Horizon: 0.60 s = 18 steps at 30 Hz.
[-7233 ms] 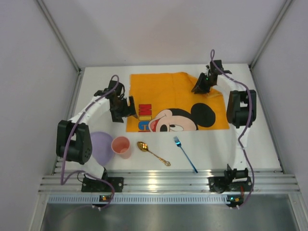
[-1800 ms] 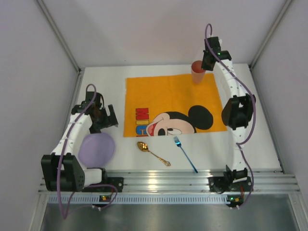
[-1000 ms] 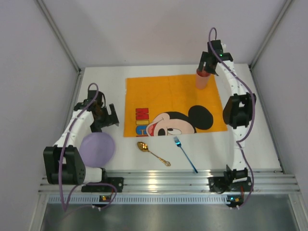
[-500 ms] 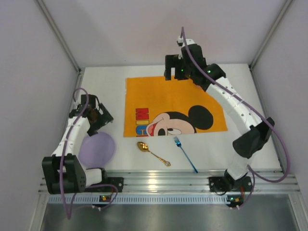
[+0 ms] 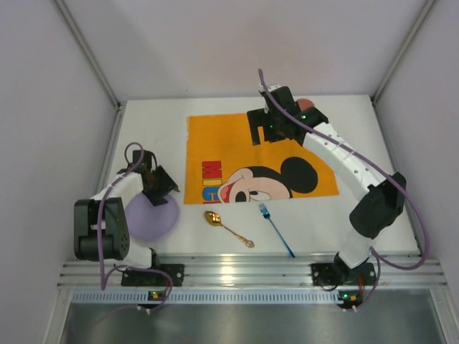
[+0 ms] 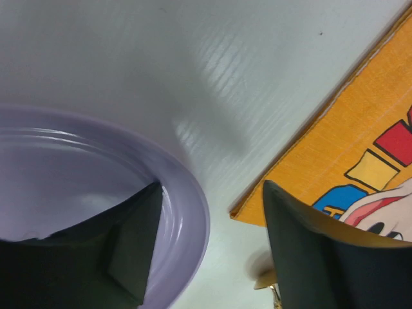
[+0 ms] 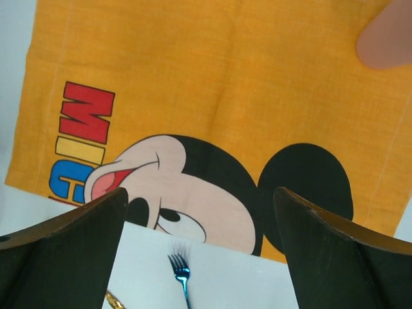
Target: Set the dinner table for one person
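the lilac plate (image 5: 147, 218) lies on the white desk (image 5: 143, 129) just left of the orange mickey placemat (image 5: 244, 143). the left pincer (image 6: 212, 193) straddles the rim nearest the mat, one finger over the plate's inside and one over bare desk, jaws apart and not pinching. the plate is round, so it has no long axis, and the left arm is far nearer. the right pincer (image 7: 199, 191) hangs wide and empty above the mat. the pink cup (image 5: 305, 104) at the mat's far right corner is mostly hidden behind that arm.
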Each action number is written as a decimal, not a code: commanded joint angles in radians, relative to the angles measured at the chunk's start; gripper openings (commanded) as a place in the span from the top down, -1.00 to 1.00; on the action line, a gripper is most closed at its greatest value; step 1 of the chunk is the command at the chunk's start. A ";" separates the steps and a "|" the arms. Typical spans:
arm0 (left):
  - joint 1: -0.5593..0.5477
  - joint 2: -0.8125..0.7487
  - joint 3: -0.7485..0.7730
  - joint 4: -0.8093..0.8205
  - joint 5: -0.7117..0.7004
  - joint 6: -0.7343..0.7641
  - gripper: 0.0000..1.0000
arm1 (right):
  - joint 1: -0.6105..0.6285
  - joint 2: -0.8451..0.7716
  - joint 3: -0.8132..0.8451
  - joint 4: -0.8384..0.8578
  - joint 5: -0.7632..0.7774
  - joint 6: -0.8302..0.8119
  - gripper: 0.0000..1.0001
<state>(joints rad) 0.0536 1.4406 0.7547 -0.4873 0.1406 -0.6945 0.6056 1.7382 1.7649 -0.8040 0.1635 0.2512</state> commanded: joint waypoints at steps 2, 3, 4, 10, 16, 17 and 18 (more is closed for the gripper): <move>0.000 0.093 0.015 0.070 0.066 0.081 -0.09 | -0.001 -0.127 -0.074 0.009 0.042 -0.020 -0.92; 0.000 0.101 0.015 0.061 0.082 0.085 0.18 | -0.001 -0.135 -0.088 0.009 0.044 -0.018 -0.92; 0.000 0.109 0.011 0.059 0.099 0.090 0.24 | -0.004 -0.149 -0.106 0.011 0.047 -0.015 -0.93; 0.000 0.107 -0.003 0.039 0.166 0.130 0.62 | -0.009 -0.181 -0.137 0.012 0.067 -0.001 -0.93; 0.000 0.141 0.067 -0.010 0.155 0.184 1.00 | -0.009 -0.190 -0.134 0.003 0.067 0.019 -0.93; 0.000 0.138 0.087 -0.043 0.143 0.199 1.00 | -0.009 -0.192 -0.134 0.003 0.067 0.022 -0.93; 0.000 0.126 0.127 -0.062 0.133 0.207 1.00 | -0.009 -0.193 -0.136 0.002 0.065 0.025 -0.93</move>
<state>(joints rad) 0.0544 1.5459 0.8295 -0.4816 0.3290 -0.5560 0.6010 1.5974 1.6295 -0.8108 0.2157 0.2584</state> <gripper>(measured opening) 0.036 0.963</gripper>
